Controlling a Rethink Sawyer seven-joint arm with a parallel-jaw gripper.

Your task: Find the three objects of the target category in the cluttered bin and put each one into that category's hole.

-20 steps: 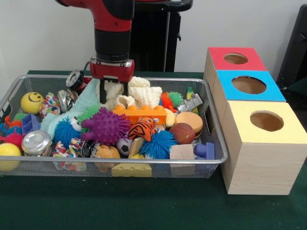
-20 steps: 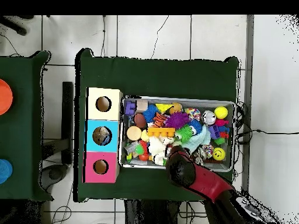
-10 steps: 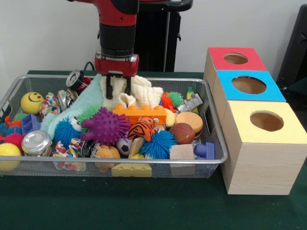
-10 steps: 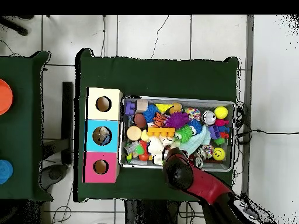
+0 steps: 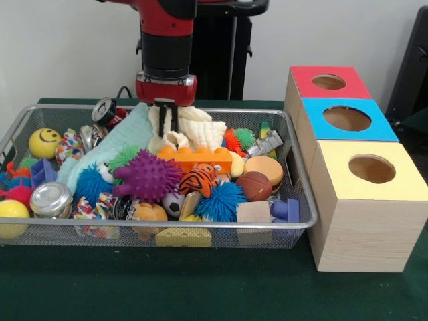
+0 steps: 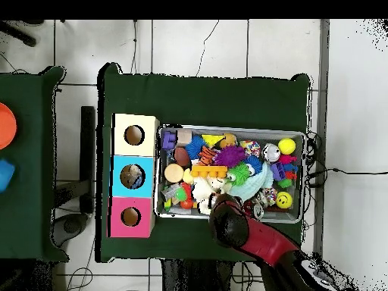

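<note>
Right, the pincer (image 5: 166, 115) hangs over the wire bin (image 5: 295, 170), pinched tight on a fold of the cream cloth (image 5: 194, 128) beside the mint cloth (image 5: 114, 142).

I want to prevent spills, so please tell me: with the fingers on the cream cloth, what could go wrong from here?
1. The gripper seems shut on the cream cloth. This cloth touches the mint cloth and the orange brick, so lifting may drag them along.
2. A hanging cloth could catch on the wire bin rim on the way to the boxes.
</note>
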